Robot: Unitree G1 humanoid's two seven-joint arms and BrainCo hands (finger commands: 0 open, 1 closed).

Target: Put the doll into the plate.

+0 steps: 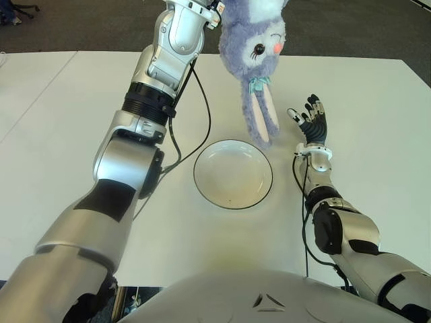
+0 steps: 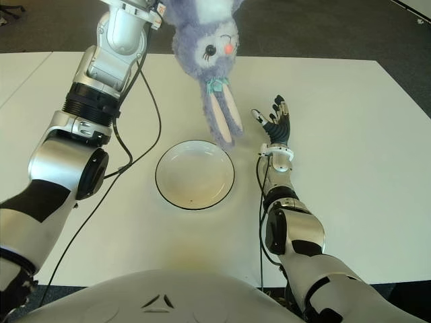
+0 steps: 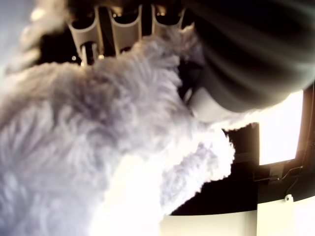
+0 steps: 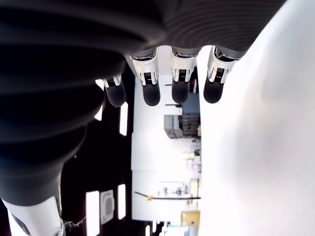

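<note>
Your left hand [image 3: 123, 29] grips the doll [image 1: 256, 50] head-down in the air, its long ears dangling just above the far rim of the plate [image 1: 233, 173]. Your right hand [image 1: 311, 121] shows right of the plate, fingers spread, holding nothing.

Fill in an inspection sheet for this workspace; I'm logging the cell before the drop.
Surface: white table, bare apart from the plate.
Job's things: purple rabbit doll hangs head-down, ears over the far rim of the empty white plate.
Clutter: nothing seen.
Grippers: left hand grips the doll from above; right hand open, right of the plate.
Cables: black cable along the left arm.
Surroundings: dark floor beyond the table.
</note>
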